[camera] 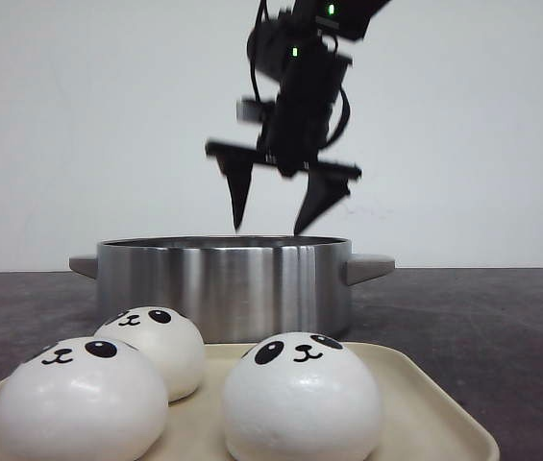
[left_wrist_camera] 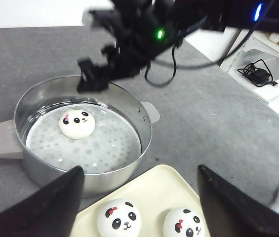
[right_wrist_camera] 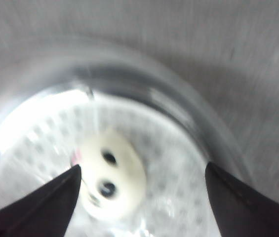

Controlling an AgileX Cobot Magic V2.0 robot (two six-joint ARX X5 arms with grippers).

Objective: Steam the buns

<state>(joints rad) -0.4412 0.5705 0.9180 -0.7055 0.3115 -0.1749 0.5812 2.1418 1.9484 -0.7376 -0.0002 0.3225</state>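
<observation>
On my front camera, three panda buns [camera: 80, 399] sit on the cream tray [camera: 425, 403] nearest me, two at the left and one [camera: 302, 396] further right. Behind the tray stands the steel steamer pot [camera: 223, 283], where my left wrist view shows a fourth bun [left_wrist_camera: 77, 123] lying on the perforated insert [left_wrist_camera: 109, 145]. My left gripper [left_wrist_camera: 139, 197] is spread wide and empty over the tray. My right gripper [camera: 276, 202] hangs above the pot, fingers wide, holding nothing.

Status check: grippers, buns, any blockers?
Right gripper open above the pot, empty. Left gripper open over the tray. One bun in the pot, three buns on the tray. Nothing in the way.
</observation>
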